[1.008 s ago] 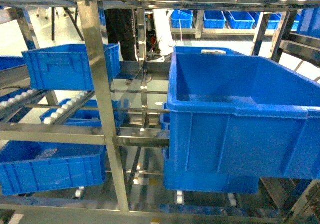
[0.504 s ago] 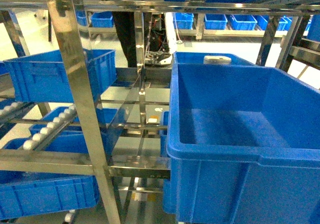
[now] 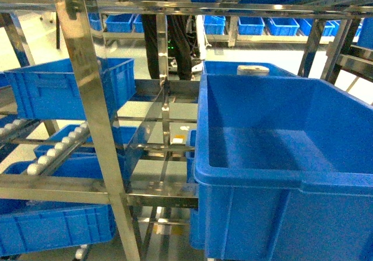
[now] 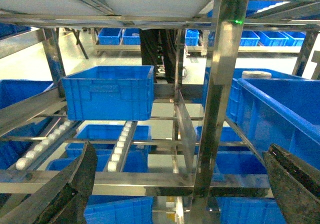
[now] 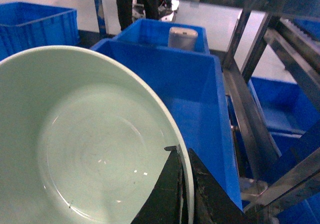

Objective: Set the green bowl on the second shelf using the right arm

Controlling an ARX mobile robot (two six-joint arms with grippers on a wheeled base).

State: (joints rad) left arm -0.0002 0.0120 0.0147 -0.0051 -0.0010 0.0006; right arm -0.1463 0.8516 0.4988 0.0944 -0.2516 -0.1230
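The green bowl was held by the right gripper, whose jaws were pinched tight on the bowl's rim, one dark finger inside the bowl and one outside. In the right wrist view the bowl filled the left and middle of the picture, so it stuck out to the left of the jaws, with its open side facing the camera. It was round, so it had no long side to line up. Just past the bowl sat a big blue crate, empty as far as could be seen, and behind it a second blue crate with a small grey pot in it. The steel rack posts stood to the right of the crate. The head view did not show the bowl or either arm, only the rack with its white roller rails on the left and the big crate on the right. I think the second shelf lay ahead of the bowl and a bit lower, but I could not be sure which tier it was. The left gripper was empty, its two dark fingers spread wide apart, pointing at the rack. The right arm was the one with the bowl, so it should do the placing.
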